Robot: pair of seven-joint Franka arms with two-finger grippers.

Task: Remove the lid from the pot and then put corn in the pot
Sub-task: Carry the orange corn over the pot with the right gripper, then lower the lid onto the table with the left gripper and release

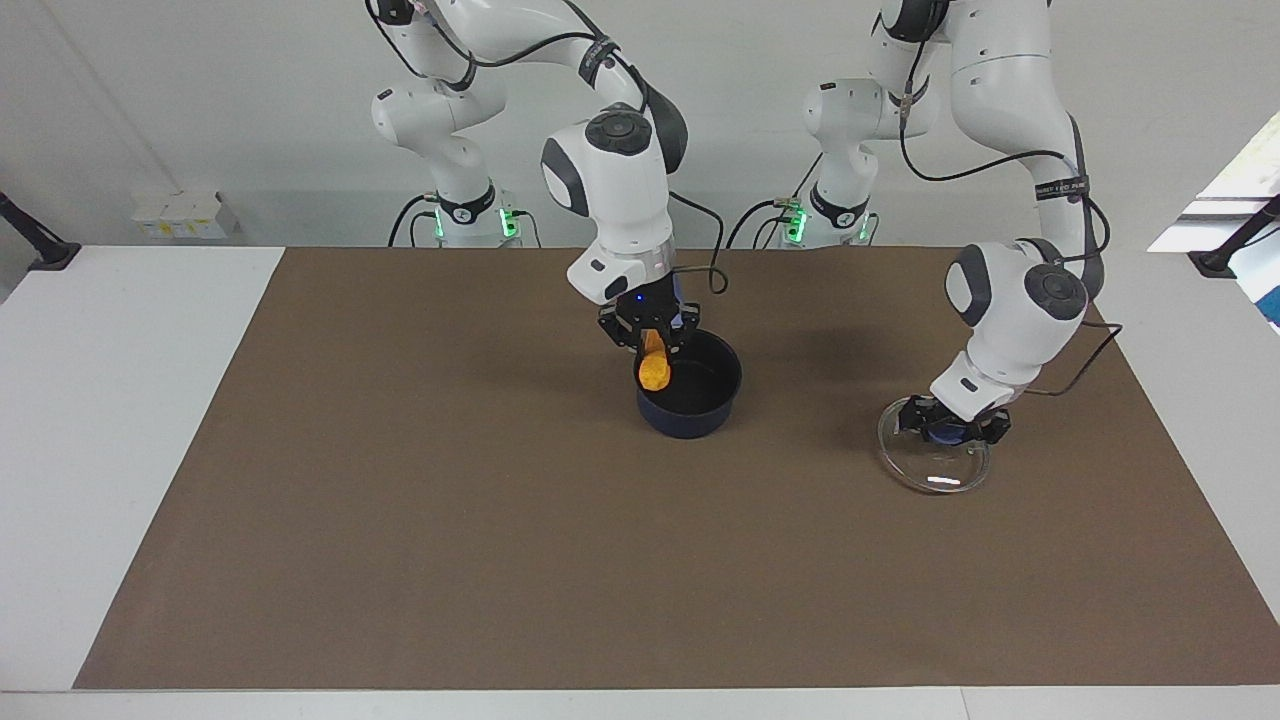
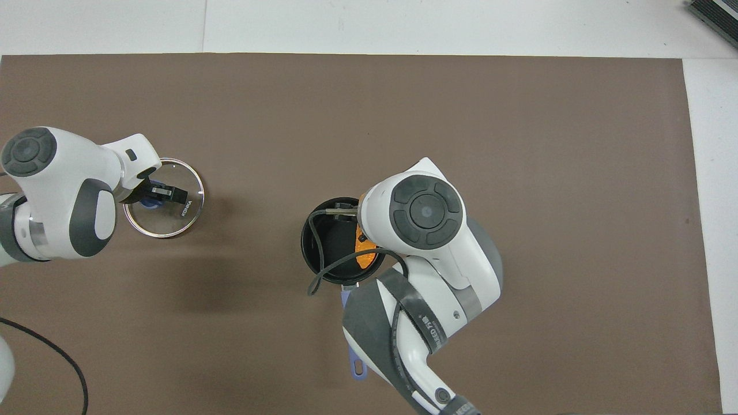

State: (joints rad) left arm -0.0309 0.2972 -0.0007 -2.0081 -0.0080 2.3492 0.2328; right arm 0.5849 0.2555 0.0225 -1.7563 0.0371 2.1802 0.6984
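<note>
The right end effector (image 1: 652, 338) hung over the pot (image 1: 690, 398), its fingers closed on the top of the corn (image 1: 654, 371), which dangled upright with its lower end just above the rim on the side toward the right arm's end of the bench (image 1: 140, 400). From above, the right arm's wrist covered most of the cob, so only an orange sliver (image 2: 364, 253) showed inside the pot's (image 2: 323, 248) black hollow, and the pot's handle (image 2: 358, 364) was cut down to its looped tip. A black cable looped across the pot's mouth. Whether the corn touched the inner wall could not be made out; it seemed to hang free.

Toward the left arm's end of the bench, well apart from the pot, the left end effector (image 1: 950, 425) was clamped on the blue knob of the lid (image 1: 935, 468). The glass disc sat low on the brown mat (image 1: 500, 560), possibly resting on it, tilted slightly if at all. The knob (image 2: 151, 200) was mostly hidden under the fingers in the overhead view, where the lid's (image 2: 173, 225) clear glass showed the mat through it.

Bare mat lay open on all sides of both end effectors: a broad stretch out to the mat's edge under each, and a clear strip between pot and lid. White bench bordered the mat at both ends.

Counted: one pot, one lid, one corn, two arms.
</note>
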